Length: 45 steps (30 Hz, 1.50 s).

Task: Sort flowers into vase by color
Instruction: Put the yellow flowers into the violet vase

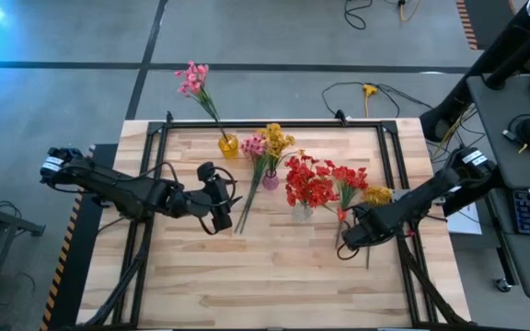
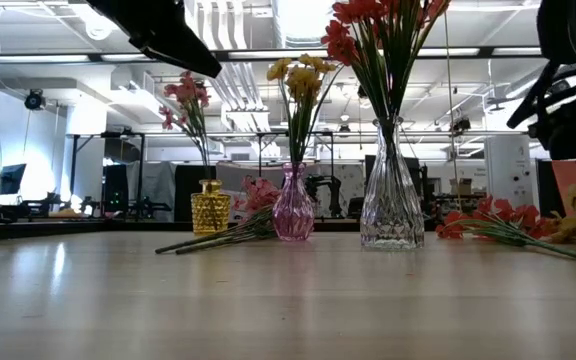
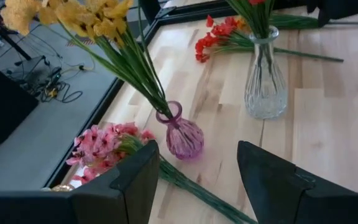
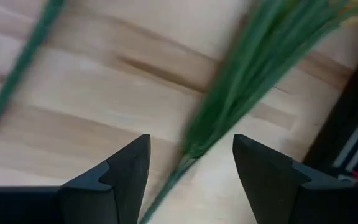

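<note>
Hovering open-jawed over the loose yellow spray's stems (image 4: 229, 106) at the table's right, the right gripper (image 1: 357, 237) is lining up a grasp; the left gripper (image 1: 219, 204), jaws wide, is waiting beside the pink spray (image 3: 101, 146). Closing squarely on the stems is seemingly next.

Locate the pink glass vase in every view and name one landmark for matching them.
High view: pink vase at table centre, left of the clear vase.
Low view: pink vase centre, holding yellow flowers.
Left wrist view: pink vase centre, beyond the open left gripper.
Right wrist view: not in it.
Shared landmark: the clear vase beside it.
</note>
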Tool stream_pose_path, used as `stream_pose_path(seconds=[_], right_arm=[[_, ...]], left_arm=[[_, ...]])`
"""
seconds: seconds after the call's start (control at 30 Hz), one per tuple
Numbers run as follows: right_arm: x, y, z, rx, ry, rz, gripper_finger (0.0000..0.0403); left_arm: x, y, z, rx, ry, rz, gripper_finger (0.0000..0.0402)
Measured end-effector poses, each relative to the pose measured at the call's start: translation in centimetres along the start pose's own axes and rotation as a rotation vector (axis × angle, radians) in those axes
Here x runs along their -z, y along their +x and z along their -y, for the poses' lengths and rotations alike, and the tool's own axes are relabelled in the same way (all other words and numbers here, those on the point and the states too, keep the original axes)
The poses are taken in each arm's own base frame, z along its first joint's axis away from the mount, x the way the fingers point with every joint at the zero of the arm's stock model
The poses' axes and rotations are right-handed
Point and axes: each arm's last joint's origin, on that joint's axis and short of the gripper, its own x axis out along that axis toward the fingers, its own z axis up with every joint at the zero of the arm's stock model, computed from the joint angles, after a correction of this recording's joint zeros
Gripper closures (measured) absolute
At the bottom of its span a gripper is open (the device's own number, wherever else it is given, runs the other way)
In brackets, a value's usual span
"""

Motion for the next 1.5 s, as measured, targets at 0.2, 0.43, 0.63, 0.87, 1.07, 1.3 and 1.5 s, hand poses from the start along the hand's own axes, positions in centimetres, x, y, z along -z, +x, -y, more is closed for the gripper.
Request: stream_pose_path(seconds=[0.2, 0.43, 0.63, 0.87, 1.07, 1.3, 1.5], right_arm=[[-0.2, 1.5, 1.2, -0.079, 0.027, -0.011, 0.0181], [-0.3, 2.9, 1.7, -0.108, 0.031, -0.015, 0.0187], [-0.3, 2.4, 1.9, -0.146, 0.029, -0.02, 0.025], [-0.3, 1.6, 2.7, -0.116, 0.029, -0.017, 0.0363], [-0.4, 0.0, 3.2, -0.112, 0.03, -0.015, 0.038], [-0.2, -4.1, 3.9, -0.114, 0.016, 0.033, 0.038], [-0.1, -8.4, 4.9, -0.238, 0.016, 0.279, 0.038]], left_arm=[[0.2, 0.0, 0.0, -0.001, -0.015, -0.013, 0.0202], [0.2, 0.0, 0.0, -0.001, -0.022, -0.013, 0.0202], [0.2, 0.0, 0.0, -0.001, -0.031, -0.014, 0.0202], [0.2, 0.0, 0.0, -0.001, -0.057, -0.014, 0.0202], [0.4, 0.0, 0.0, 0.0, -0.075, -0.018, 0.0202], [0.6, 0.1, 0.1, 0.011, -0.076, -0.026, 0.0202], [0.2, -0.1, 0.7, 0.121, -0.068, 0.001, 0.0202]])
